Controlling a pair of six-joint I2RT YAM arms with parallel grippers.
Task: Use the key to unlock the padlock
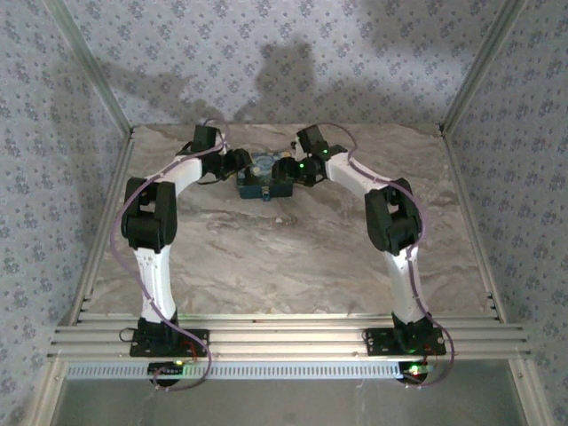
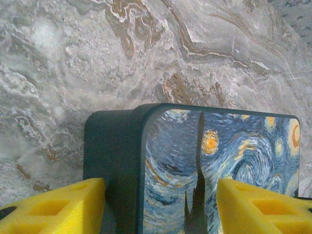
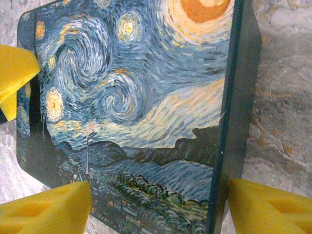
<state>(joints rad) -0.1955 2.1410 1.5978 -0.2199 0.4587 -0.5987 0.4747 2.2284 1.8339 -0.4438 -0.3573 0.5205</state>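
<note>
The box with the padlock point(image 1: 264, 175) on its front, blue with a swirling starry-night print, lies at the far middle of the marble table point(image 1: 284, 257). My left gripper point(image 1: 241, 169) is at its left end and my right gripper point(image 1: 286, 170) at its right end. In the left wrist view the yellow fingers point(image 2: 53, 207) stand apart in front of a corner of the box point(image 2: 219, 146), and the gripper point(image 2: 161, 214) is open. In the right wrist view the box point(image 3: 141, 97) lies between the spread fingers point(image 3: 268, 207) of the open gripper point(image 3: 160, 209). Whether the pads touch it is unclear. The key is hidden.
Metal frame posts and patterned cloth walls point(image 1: 53, 177) close in the table on the left, right and back. A finger of the left gripper point(image 3: 14, 73) shows at the box's far corner in the right wrist view. Bare marble lies in front of the padlock.
</note>
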